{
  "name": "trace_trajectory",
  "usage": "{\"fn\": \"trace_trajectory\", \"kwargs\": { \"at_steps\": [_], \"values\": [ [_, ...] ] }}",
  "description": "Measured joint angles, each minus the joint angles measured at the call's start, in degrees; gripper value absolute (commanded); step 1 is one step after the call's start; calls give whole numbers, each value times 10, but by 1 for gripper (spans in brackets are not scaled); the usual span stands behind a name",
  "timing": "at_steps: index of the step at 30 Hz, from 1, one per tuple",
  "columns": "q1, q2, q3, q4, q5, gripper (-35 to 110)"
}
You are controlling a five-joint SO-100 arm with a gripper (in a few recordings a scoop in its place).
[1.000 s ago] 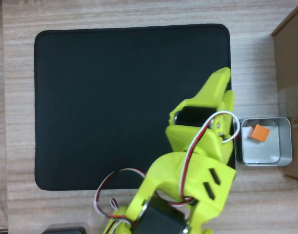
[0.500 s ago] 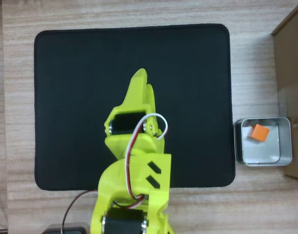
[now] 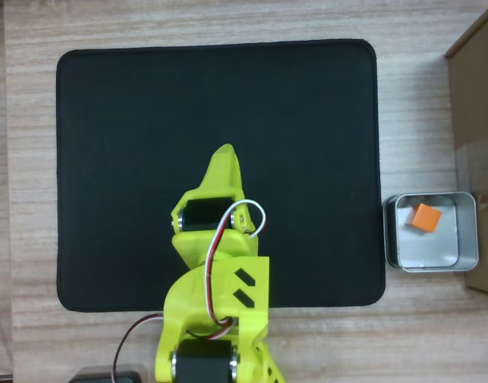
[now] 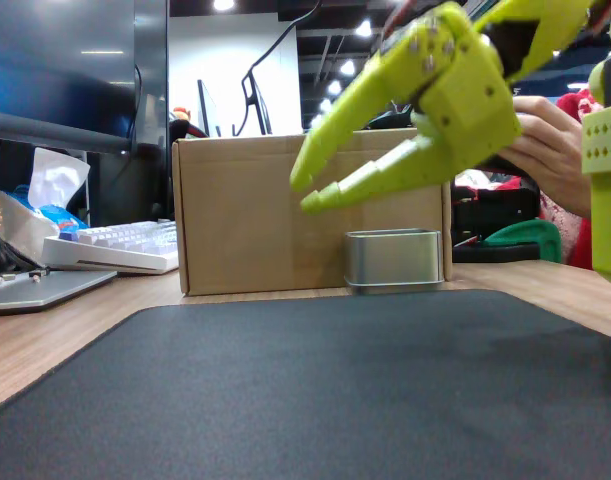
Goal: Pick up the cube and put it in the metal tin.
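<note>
The small orange cube (image 3: 426, 216) lies inside the shiny square metal tin (image 3: 470, 236), at three o'clock of the black mat (image 3: 148, 144). The lime-green gripper (image 4: 307, 194), slightly parted and empty, hangs over the mat; the placing looks done, leaving only retreat.

Place: probably an office or lab desk
Evidence: monitor (image 4: 75, 70), keyboard (image 4: 120, 245), tissue box (image 4: 45, 200), ceiling lights
Surface: wood-grain table (image 3: 32, 199) under a black mat (image 3: 220, 104)
Beside: cardboard box (image 4: 245, 215)
</note>
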State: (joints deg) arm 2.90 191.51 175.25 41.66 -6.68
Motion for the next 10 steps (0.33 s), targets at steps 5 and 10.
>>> {"fn": "trace_trajectory", "kwargs": {
  "at_steps": [5,10],
  "values": [
    [7,0,17,29,13,0],
    [18,0,17,50,24,0]
  ]
}}
